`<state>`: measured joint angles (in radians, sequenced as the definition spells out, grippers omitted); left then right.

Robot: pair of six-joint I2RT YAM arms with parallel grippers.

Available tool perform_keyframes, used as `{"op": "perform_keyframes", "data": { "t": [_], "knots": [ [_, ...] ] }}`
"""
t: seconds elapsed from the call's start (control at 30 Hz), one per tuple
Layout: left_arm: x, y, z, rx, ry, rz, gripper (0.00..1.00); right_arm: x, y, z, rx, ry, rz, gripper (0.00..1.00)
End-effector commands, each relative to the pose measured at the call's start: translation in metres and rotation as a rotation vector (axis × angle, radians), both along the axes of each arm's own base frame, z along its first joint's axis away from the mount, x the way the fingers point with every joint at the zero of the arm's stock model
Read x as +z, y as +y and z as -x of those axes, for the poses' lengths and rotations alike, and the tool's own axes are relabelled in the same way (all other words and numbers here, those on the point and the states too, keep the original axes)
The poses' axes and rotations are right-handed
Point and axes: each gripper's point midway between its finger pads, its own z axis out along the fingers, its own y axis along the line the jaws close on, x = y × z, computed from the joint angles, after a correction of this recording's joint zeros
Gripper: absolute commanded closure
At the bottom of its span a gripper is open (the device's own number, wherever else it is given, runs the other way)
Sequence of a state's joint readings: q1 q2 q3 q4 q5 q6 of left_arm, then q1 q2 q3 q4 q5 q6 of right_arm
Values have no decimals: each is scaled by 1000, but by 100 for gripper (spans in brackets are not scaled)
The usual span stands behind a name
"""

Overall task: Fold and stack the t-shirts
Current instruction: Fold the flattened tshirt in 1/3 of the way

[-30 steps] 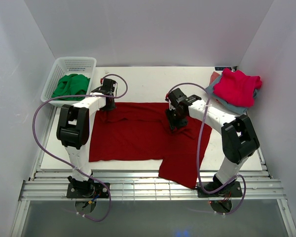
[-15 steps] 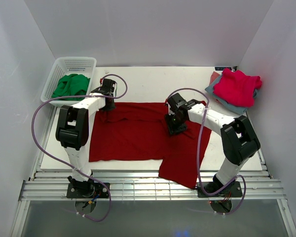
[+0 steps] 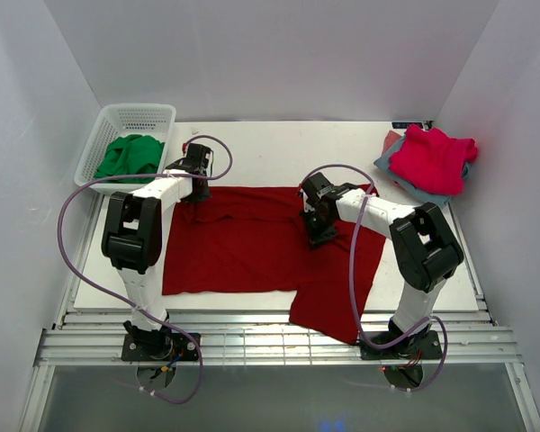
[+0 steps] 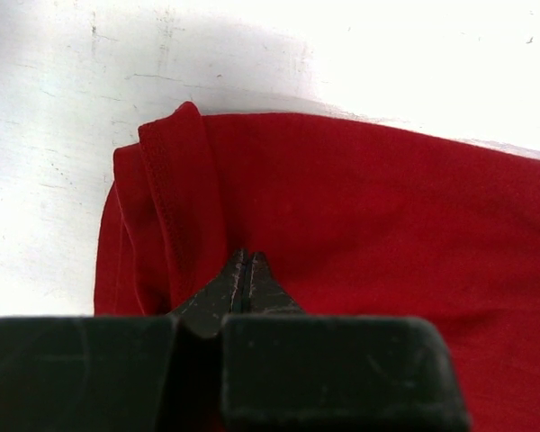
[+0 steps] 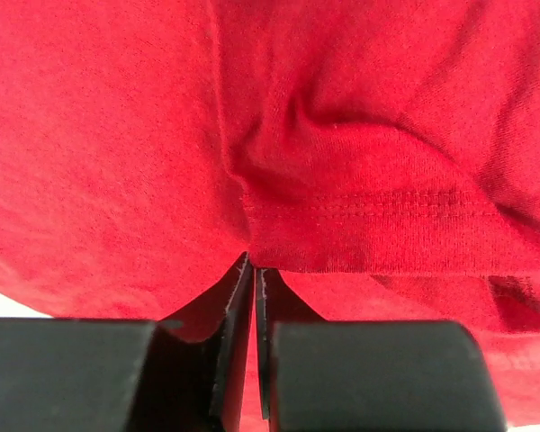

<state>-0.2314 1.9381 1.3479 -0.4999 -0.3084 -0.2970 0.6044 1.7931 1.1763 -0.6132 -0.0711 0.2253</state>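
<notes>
Well, nearest me one flap of the dark red t-shirt hangs over the near edge of the table. The rest lies spread flat on the white top, a soft knit with shallow wrinkles. There is one such shirt, and both of my two grippers are on it. My right gripper stands right of the shirt's middle, its black fingers pressed together on a puckered fold beside a double-stitched hem. My left gripper sits at the shirt's far left corner, tips pinched together on a ridge of hemmed cloth. Farther off on the right, one brighter pink-red t-shirt lies rumpled atop the grey-blue folded t-shirts, whose number I cannot tell. In the far left corner, one white lattice basket holds one heap of green cloth.
</notes>
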Motion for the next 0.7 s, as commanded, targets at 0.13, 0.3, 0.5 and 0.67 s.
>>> {"op": "perform_keyframes", "data": {
  "t": [0.13,0.3,0.5,0.67],
  "knots": [
    [25,1,0,7,-62,4,100,12,19,-8,33,-42,-65,92],
    [24,1,0,6,-57,7,100,32,31,-2,74,-61,-99,92],
    [23,0,1,7,-57,12,100,27,46,15,122,-15,-127,92],
    [21,0,2,4,-52,10,100,25,61,27,154,-7,-135,92]
  ]
}}
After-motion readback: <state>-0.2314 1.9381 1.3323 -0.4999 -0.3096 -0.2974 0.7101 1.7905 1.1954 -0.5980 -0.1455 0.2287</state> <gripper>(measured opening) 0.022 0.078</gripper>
